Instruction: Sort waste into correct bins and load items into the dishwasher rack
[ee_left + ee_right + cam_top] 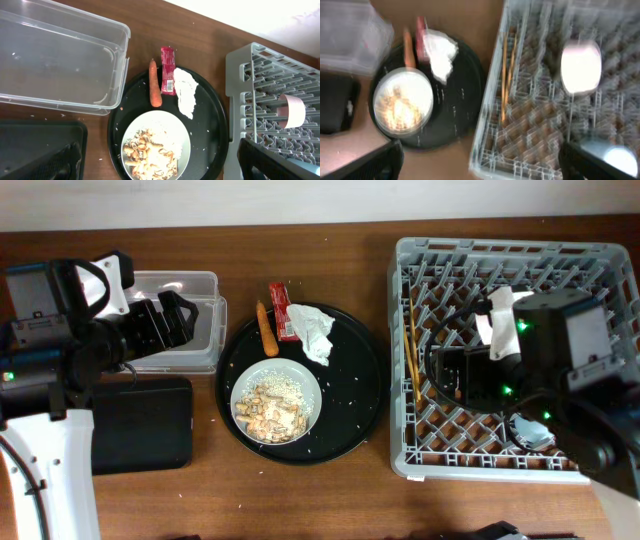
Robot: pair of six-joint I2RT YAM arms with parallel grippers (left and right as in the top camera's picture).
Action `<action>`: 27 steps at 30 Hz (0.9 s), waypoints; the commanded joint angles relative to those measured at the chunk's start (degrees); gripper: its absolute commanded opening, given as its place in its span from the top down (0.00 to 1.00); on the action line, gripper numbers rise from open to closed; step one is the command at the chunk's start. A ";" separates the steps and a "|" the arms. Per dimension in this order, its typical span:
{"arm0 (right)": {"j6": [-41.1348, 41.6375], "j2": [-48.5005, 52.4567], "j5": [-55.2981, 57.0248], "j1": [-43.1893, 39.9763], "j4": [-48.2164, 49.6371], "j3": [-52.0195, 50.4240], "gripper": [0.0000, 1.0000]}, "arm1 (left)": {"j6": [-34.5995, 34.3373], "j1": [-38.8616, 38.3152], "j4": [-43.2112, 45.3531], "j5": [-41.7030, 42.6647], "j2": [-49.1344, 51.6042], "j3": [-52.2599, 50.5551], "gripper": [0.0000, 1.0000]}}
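Observation:
A wide white bowl (pixel 277 403) of beige rice and food scraps sits on the round black tray (pixel 355 395). Beside it lie an orange carrot stick (pixel 266 328), a red wrapper (pixel 280 310) and a white tissue (pixel 314 333). My left gripper (pixel 175 320) hovers open and empty over the clear tub (pixel 195 290); its view shows the carrot (pixel 155 90), the wrapper (pixel 167 70), the tissue (pixel 186 92) and the bowl (pixel 156 147). My right gripper (pixel 445 375) is open and empty above the grey rack (pixel 415 270). The rack holds the chopsticks (pixel 410 340), a small white bowl (pixel 580 67) and a light-blue cup (pixel 620 157).
The shallow black tray (pixel 140 425) lies in front of the clear tub at the left. Rice grains are scattered on the round tray and on the wood near it. The right wrist view is blurred. The rack takes up the right side of the table.

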 commanded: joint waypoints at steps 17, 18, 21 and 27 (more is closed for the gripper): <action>-6.80 -67.78 -0.68 -17.14 69.70 -96.89 0.02 | -0.68 -0.11 0.07 0.79 0.02 0.57 0.01; -6.80 -67.87 -0.66 -17.16 71.49 -97.63 0.02 | -0.68 -0.11 0.07 0.79 0.02 0.57 0.01; -6.80 -67.87 -0.68 -17.14 75.03 -99.36 0.02 | -0.68 -0.11 0.07 0.79 0.02 0.57 0.01; -6.80 -67.84 -0.68 -17.14 74.99 -99.36 0.02 | -0.68 -0.11 0.07 0.79 0.02 0.57 0.01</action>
